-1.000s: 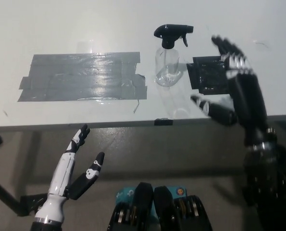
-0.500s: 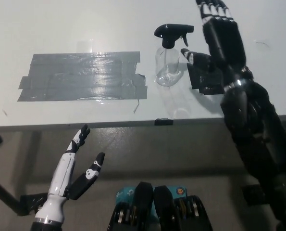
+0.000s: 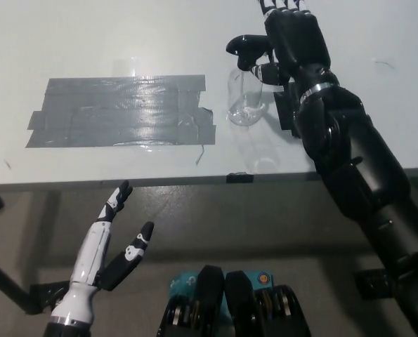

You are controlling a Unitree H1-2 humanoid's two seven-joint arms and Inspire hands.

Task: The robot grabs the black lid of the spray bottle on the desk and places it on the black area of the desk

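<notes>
A clear spray bottle (image 3: 242, 95) stands upright on the white desk (image 3: 124, 42), topped by its black trigger lid (image 3: 244, 49). My black right hand (image 3: 291, 38) is right beside the lid on its right side, fingers spread and open, the thumb close under the lid; contact is not clear. The right arm covers most of the small black patch (image 3: 286, 112) to the right of the bottle. My white left hand (image 3: 114, 246) rests open below the desk's front edge at lower left.
A large patch of grey tape (image 3: 117, 112) lies on the desk left of the bottle. The desk's front edge (image 3: 159, 181) runs across the middle of the picture, with a small black clip (image 3: 239, 177) on it.
My right hand has moved up and to the left, from beside the black patch to right next to the bottle's lid. The bottle and the left hand have not moved.
</notes>
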